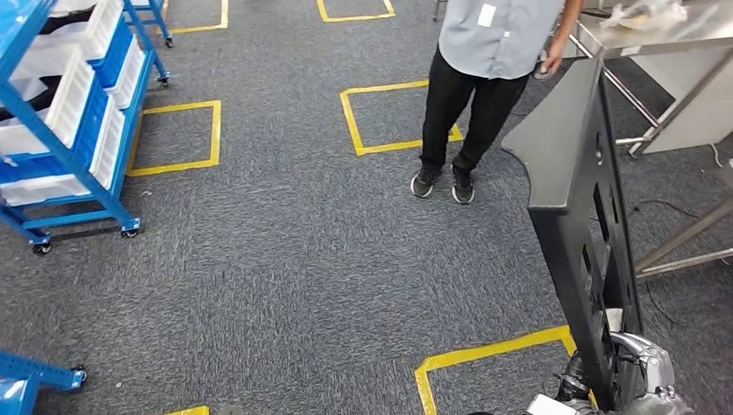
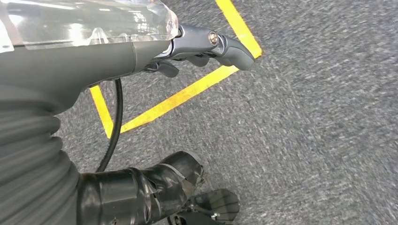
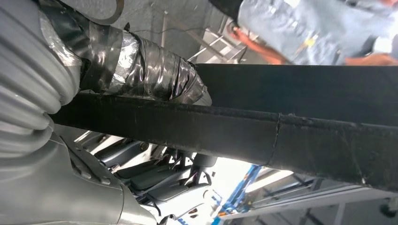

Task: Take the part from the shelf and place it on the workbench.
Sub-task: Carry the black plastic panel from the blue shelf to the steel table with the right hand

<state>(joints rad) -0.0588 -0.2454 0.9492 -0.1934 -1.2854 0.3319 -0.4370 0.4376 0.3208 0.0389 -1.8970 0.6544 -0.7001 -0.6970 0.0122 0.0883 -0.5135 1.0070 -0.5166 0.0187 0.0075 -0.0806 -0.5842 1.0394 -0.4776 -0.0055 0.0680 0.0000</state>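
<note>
At the far left I see the blue shelf cart (image 1: 82, 164) with white bins (image 1: 73, 95). My left hand (image 2: 197, 51) hangs over the grey carpet (image 1: 285, 259), grasping nothing, its fingers partly curled. A person (image 1: 484, 78) stands farther right, beside the steel workbench (image 1: 657, 39). At near right, my right hand (image 1: 635, 367) grasps the black panel part (image 1: 575, 173), held upright.

Premises are a workshop or factory floor. Grey carpet (image 1: 285, 259) is marked with yellow tape squares (image 1: 393, 118) that set out stations. At far left a blue wheeled rack (image 1: 73, 164) carries white bins (image 1: 65, 104). At far right stands a steel bench (image 1: 666, 39). A person (image 1: 484, 78) in a grey work shirt stands beside the bench.
</note>
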